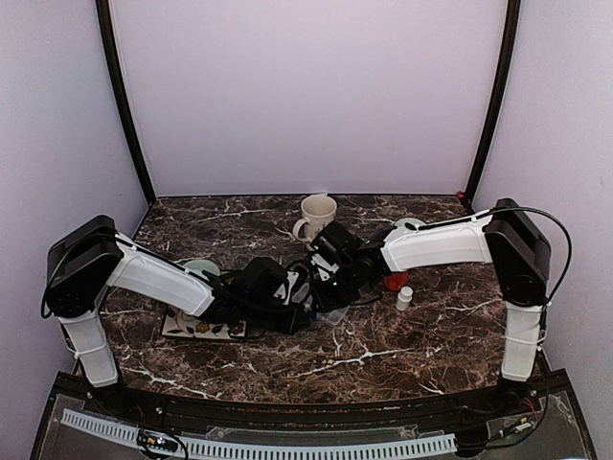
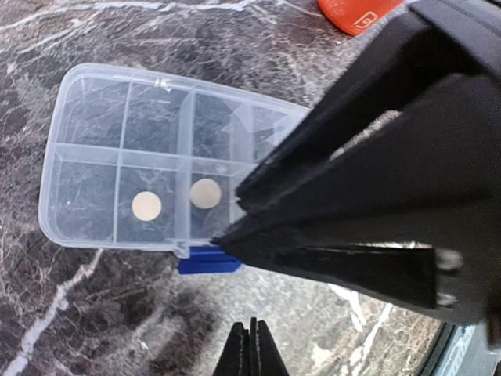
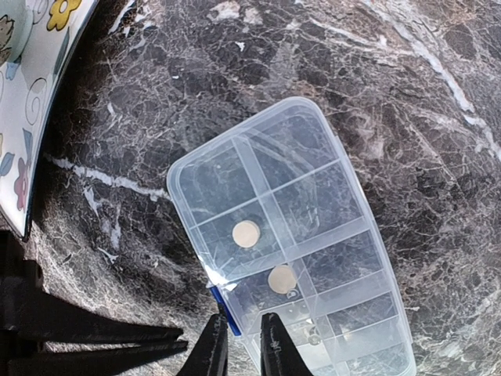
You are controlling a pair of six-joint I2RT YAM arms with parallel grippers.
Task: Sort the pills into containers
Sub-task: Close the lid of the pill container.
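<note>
The containers are the compartments of a clear flat organiser box (image 2: 94, 149) (image 3: 313, 196) lying on the marble table. Two pale round pills (image 2: 146, 205) (image 2: 206, 193) lie in neighbouring compartments; the right wrist view shows the same pills (image 3: 246, 233) (image 3: 282, 278). My right gripper (image 3: 244, 345) (image 1: 324, 290) has its fingers on either side of the box's front edge by the blue latch (image 3: 225, 311) (image 2: 207, 261), closed on that edge. My left gripper (image 2: 250, 352) (image 1: 297, 316) hovers just in front of the latch, shut and holding nothing.
A cream mug (image 1: 317, 216) stands at the back. A red cap (image 1: 395, 281) (image 2: 356, 12) and a small white bottle (image 1: 405, 298) sit right of the box. A flowered mat (image 1: 201, 328) (image 3: 31, 110) and a pale green bowl (image 1: 201, 267) lie to the left.
</note>
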